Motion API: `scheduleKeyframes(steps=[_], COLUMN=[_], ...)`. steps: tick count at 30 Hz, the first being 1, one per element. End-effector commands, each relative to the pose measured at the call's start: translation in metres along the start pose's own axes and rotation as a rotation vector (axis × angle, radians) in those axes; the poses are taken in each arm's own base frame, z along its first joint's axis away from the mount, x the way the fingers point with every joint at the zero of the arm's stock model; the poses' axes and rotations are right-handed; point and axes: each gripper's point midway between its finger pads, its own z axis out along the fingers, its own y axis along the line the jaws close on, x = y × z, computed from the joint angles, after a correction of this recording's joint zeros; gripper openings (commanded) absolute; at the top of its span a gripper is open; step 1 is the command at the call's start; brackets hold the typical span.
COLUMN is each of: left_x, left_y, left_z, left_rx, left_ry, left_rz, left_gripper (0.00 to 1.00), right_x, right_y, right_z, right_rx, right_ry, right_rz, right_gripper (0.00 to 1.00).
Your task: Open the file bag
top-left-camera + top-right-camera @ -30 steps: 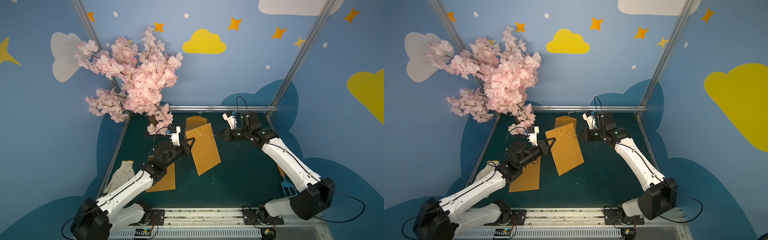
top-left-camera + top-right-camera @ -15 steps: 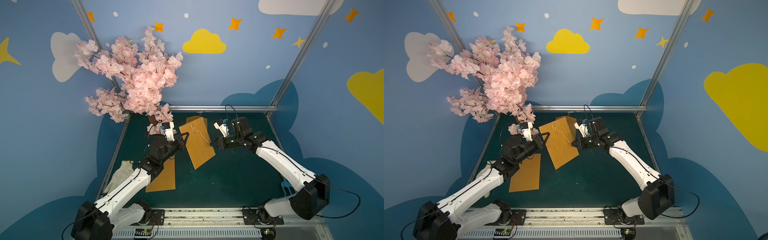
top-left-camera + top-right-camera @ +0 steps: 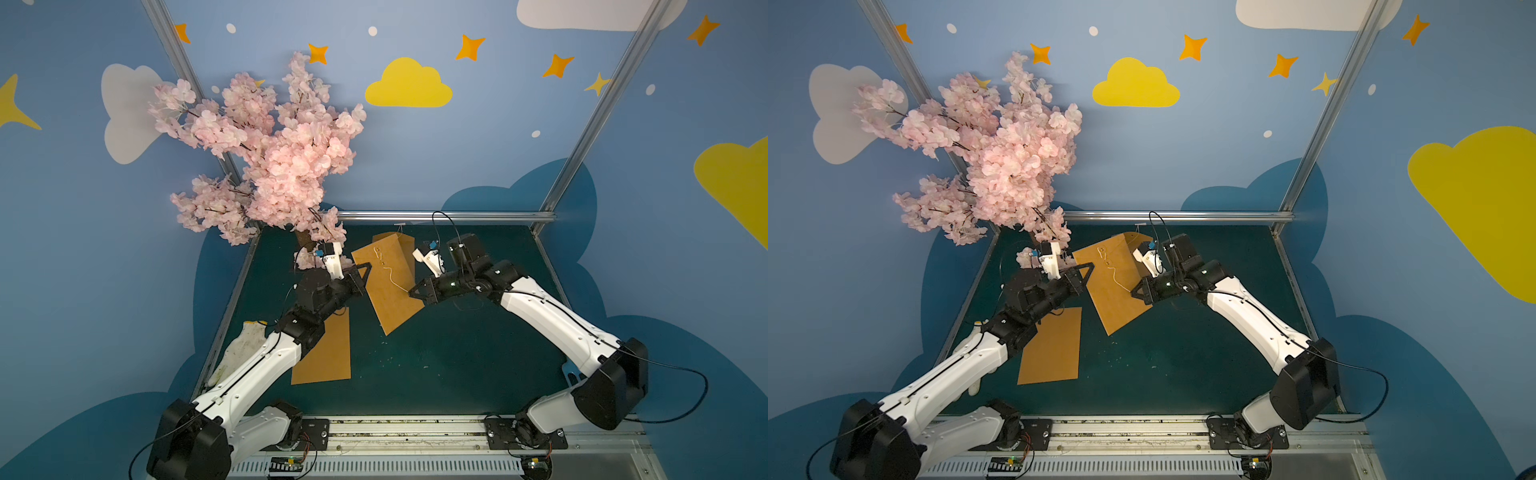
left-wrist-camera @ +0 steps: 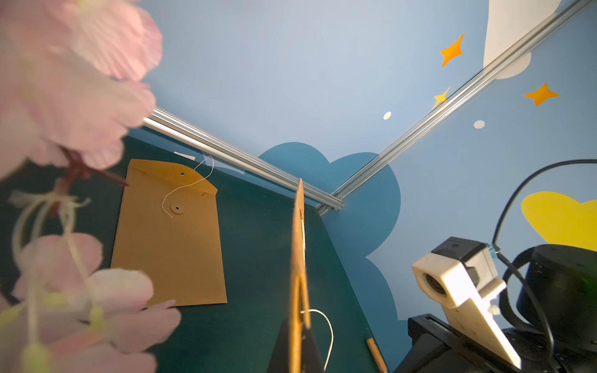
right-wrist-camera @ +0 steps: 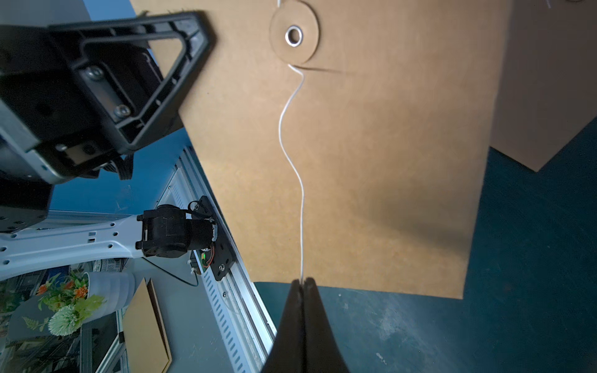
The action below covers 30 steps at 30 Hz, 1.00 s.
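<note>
The file bag [image 3: 390, 299] is a brown paper envelope held tilted up off the green table, seen in both top views [image 3: 1115, 295]. My left gripper [image 3: 360, 271] is shut on its left edge; the left wrist view shows the bag edge-on [image 4: 298, 252] between the black fingers [image 4: 281, 352]. My right gripper [image 3: 412, 291] is shut on the end of the bag's white string [image 5: 292, 145], just off the bag's right edge. The string runs slack from the round paper button [image 5: 294, 35] to the pinched fingertips [image 5: 295, 290].
A second brown envelope [image 4: 168, 232] lies flat near the back rail [image 3: 444, 216], and a third [image 3: 328, 353] lies under my left arm. A pink blossom tree [image 3: 270, 158] overhangs the back left corner, close to the left wrist. A white glove [image 3: 241, 349] lies at the left edge.
Both arms shifted left with the bag, which now stands steeper. The right gripper came left and forward with the string end, so the string hangs looser.
</note>
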Motion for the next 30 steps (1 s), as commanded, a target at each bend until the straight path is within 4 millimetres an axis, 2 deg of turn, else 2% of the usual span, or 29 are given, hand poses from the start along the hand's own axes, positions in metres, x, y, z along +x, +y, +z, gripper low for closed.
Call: scheduleKeyframes(steps=[1, 7, 11, 17, 21, 24, 30], left_x=[-0.004, 0.02, 0.034, 0.066, 0.084, 0.093, 0.089], left_y=[-0.007, 0.0, 0.0, -0.014, -0.021, -0.027, -0.032], left_z=[0.002, 0.012, 0.015, 0.023, 0.028, 0.028, 0.019], left_rx=[0.016, 0.039, 0.047, 0.077, 0.099, 0.119, 0.125], left_ry=[0.017, 0.097, 0.132, 0.21, 0.248, 0.263, 0.248], left_rz=[-0.007, -0.035, -0.042, -0.026, -0.024, -0.022, -0.002], left_gripper=[0.02, 0.03, 0.02, 0.02, 0.03, 0.03, 0.02], right_x=[-0.012, -0.044, -0.066, -0.087, -0.093, -0.095, -0.092], right_y=[0.014, 0.034, 0.04, 0.044, 0.043, 0.037, 0.0], right_z=[-0.002, -0.013, -0.024, -0.036, -0.039, -0.043, -0.059], right_rx=[-0.019, -0.044, -0.014, 0.006, 0.01, 0.032, 0.143], right_ry=[-0.014, -0.086, -0.115, -0.151, -0.162, -0.171, -0.183], right_rz=[-0.043, -0.095, -0.128, -0.15, -0.151, -0.151, -0.109], right_gripper=[0.0, 0.0, 0.0, 0.0, 0.0, 0.0, 0.0])
